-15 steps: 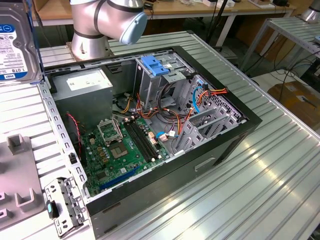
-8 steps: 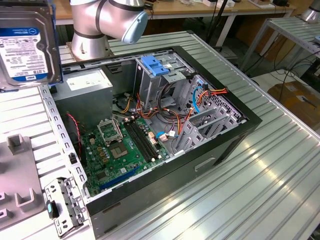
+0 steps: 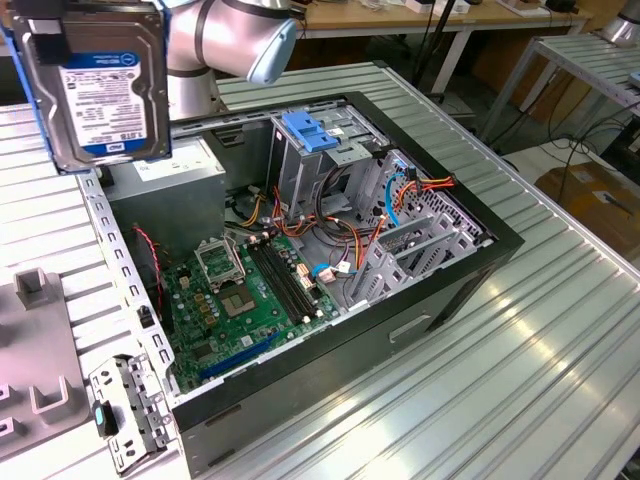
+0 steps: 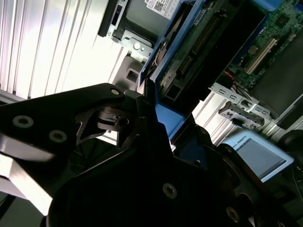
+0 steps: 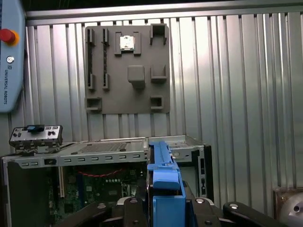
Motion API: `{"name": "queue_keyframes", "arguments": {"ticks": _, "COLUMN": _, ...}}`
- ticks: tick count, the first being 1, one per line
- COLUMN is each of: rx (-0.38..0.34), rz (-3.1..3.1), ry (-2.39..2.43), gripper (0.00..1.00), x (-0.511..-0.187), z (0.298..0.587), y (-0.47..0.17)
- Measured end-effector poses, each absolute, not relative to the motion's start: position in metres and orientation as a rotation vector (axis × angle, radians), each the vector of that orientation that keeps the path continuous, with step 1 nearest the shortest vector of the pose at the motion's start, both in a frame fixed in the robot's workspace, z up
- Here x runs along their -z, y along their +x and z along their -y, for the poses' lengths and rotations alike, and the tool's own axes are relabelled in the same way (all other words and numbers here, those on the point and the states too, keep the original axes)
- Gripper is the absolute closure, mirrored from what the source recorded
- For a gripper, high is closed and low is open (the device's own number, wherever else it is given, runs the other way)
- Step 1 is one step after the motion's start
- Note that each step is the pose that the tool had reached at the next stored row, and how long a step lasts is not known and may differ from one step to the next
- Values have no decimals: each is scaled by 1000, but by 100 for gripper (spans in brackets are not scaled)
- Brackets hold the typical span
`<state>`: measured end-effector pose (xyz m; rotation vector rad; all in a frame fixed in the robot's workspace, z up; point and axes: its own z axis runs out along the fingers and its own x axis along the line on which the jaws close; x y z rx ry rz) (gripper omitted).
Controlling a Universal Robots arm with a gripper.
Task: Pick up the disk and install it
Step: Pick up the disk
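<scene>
Claw (image 5: pixel 165 210) pinches disk (image 3: pixel 100 85) by its blue rails; I hold it high, upper left, clearing the open case (image 3: pixel 300 392).

Silver arm (image 3: pixel 215 35), pale-blue joint cap (image 3: pixel 272 55); black screw-studded gripper (image 4: pixel 158 118).

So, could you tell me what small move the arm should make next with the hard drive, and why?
Probably carry it toward the exterior view's right, staying high. The flat silver-grey metal hard drive with blue side rails hangs clamped in the jaws, raised clear of the open black computer case and apart from the grey metal drive cage where it likely belongs.
</scene>
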<state>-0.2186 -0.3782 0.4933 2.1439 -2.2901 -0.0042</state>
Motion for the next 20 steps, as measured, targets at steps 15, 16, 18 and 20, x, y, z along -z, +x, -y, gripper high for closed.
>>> {"name": "queue_keyframes", "arguments": {"ticks": 15, "rx": 4, "rz": 2290, "ry": 2144, "gripper": 63, "x": -492, "z": 405, "y": -157}}
{"name": "queue_keyframes", "arguments": {"ticks": 16, "rx": 4, "rz": 2290, "ry": 2144, "gripper": 63, "x": -492, "z": 406, "y": -153}}
{"name": "queue_keyframes", "arguments": {"ticks": 18, "rx": 4, "rz": 2290, "ry": 2144, "gripper": 63, "x": -492, "z": 407, "y": -143}}
{"name": "queue_keyframes", "arguments": {"ticks": 20, "rx": 4, "rz": 2290, "ry": 2144, "gripper": 63, "x": -492, "z": 409, "y": -134}}
